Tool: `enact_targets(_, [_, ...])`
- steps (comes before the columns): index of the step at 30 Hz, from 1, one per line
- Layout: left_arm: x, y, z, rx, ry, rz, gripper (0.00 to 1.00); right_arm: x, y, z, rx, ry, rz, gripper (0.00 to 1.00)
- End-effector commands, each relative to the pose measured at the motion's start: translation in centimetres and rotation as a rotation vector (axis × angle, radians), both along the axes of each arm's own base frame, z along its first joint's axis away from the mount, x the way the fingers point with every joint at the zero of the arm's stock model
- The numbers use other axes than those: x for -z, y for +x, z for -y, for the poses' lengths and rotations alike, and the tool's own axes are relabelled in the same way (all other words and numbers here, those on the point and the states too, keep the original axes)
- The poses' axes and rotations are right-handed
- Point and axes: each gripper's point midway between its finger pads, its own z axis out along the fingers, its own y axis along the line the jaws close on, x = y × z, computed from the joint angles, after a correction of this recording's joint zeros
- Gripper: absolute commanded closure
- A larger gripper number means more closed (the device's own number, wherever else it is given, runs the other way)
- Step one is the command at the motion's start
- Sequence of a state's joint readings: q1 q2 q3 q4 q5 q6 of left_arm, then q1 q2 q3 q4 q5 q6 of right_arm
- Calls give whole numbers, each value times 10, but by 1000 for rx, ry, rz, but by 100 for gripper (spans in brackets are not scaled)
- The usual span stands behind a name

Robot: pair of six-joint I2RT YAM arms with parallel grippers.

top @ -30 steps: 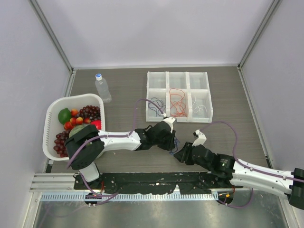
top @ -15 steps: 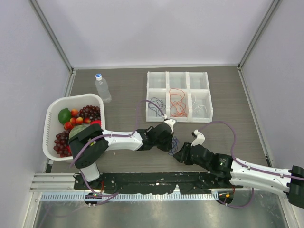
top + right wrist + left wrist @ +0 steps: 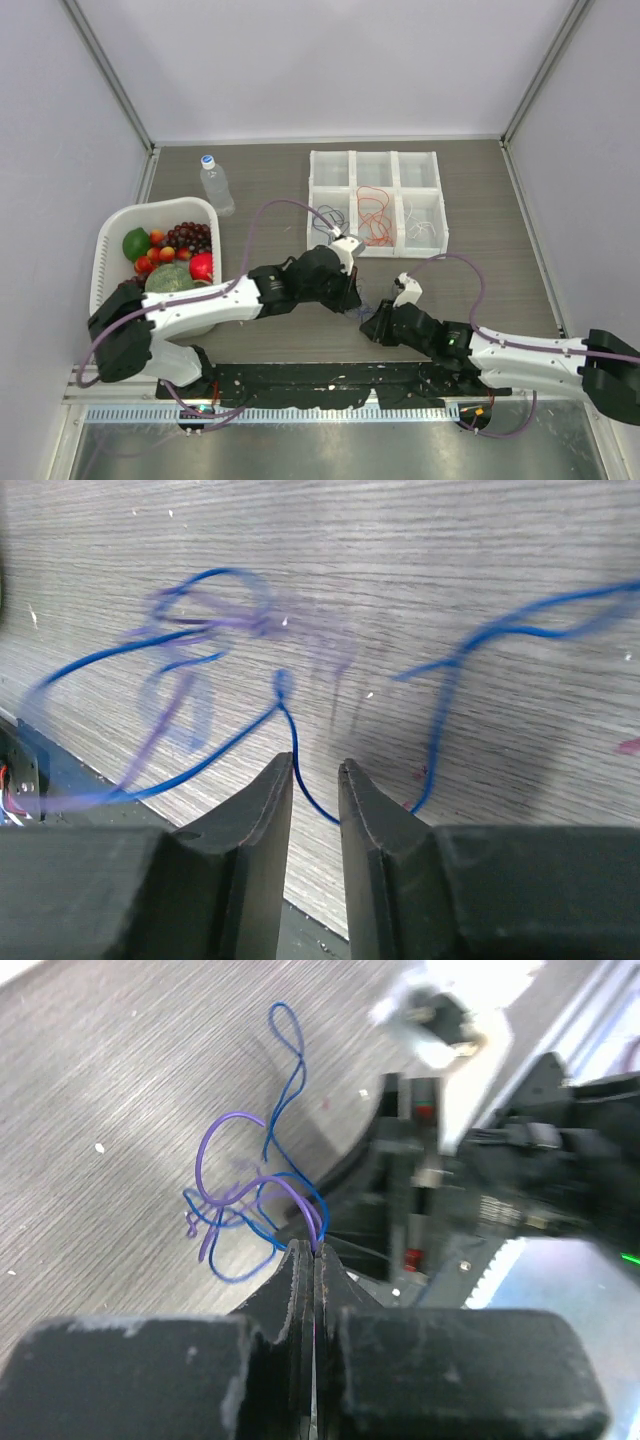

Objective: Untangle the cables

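A small tangle of blue and purple cables (image 3: 364, 304) hangs between my two grippers, just above the table. My left gripper (image 3: 350, 294) is shut on the purple cable (image 3: 213, 1147), which enters its closed tips (image 3: 315, 1250); a blue cable (image 3: 289, 1056) loops through it. My right gripper (image 3: 373, 322) is slightly open, with the blue cable (image 3: 300, 742) passing through the narrow gap between its tips (image 3: 315, 766). The purple strand (image 3: 188, 708) is blurred to their left. More cables lie in the white tray (image 3: 375, 158): orange-red (image 3: 373, 218), dark blue (image 3: 328, 218) and white (image 3: 421, 226).
A white basket (image 3: 104, 270) of fruit stands at the left, close to the left arm. A water bottle (image 3: 215, 185) stands behind it. The tray is just beyond the grippers. The table's near edge and a black rail run under the right arm.
The left arm has swung its elbow out and drawn its gripper slightly back with the cable. The right gripper has barely moved, still close to the tangle.
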State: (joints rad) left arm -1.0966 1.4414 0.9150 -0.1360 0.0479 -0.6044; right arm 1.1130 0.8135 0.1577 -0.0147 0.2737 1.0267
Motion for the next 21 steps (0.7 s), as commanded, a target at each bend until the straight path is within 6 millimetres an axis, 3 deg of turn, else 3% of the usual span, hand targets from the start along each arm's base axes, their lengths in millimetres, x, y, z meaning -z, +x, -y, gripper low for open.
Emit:
enact_targets(1, [-71,-12,-9,78,-121,88,100,-11,12,-21,25,102,41,74])
enact_targets(4, [-115,-13,-24,74,-190,176,100,-3,14,-24,38,88,25,90])
enact_targets(7, [-173,-17,-48,64,-261,289,100,5,18,-19,80,68,13,98])
enact_targets(12, [-259,-16,-106,-10,-316,526,100,18,26,3,241,67,-18,99])
enact_targets(15, [-313,-11,-156,-143,-335,646,100,23,30,23,359,78,-29,99])
enact_targets(18, [-342,-7,-202,-267,-315,729,100,27,33,45,458,65,-27,99])
enact_targets(21, [-349,2,-238,-398,-243,765,100,20,37,65,539,73,3,99])
